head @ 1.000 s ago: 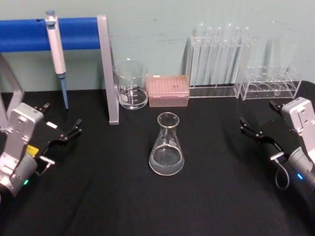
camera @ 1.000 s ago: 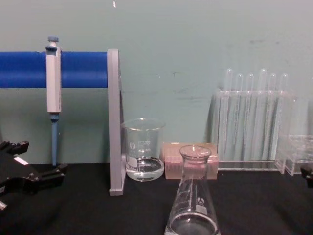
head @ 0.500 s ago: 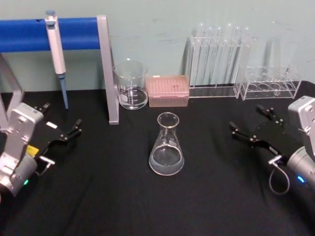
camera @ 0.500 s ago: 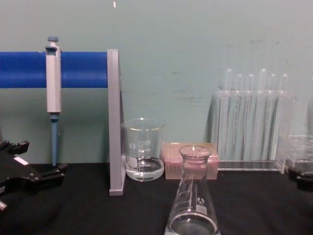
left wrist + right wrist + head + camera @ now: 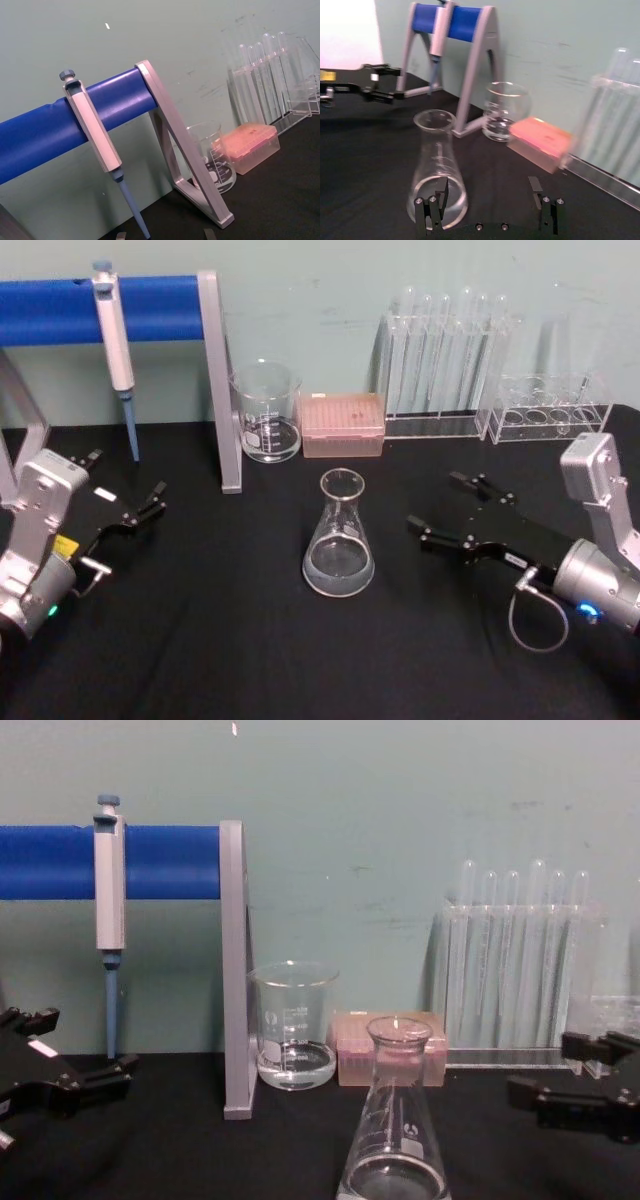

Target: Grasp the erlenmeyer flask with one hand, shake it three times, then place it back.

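The erlenmeyer flask stands upright on the black table, mid-centre, with a little clear liquid in its wide base; it is also in the chest view and the right wrist view. My right gripper is open, low over the table just right of the flask and pointing at it, not touching. In the right wrist view one of its fingers sits in front of the flask's base. My left gripper rests open at the far left, well away from the flask.
Behind the flask are a glass beaker, a pink tip box and a rack of test tubes, with a low clear rack at the back right. A pipette hangs on the blue-barred stand at the back left.
My right gripper has moved left across the table, from the right edge to close beside the flask, staying open. The flask and the left arm have not moved.
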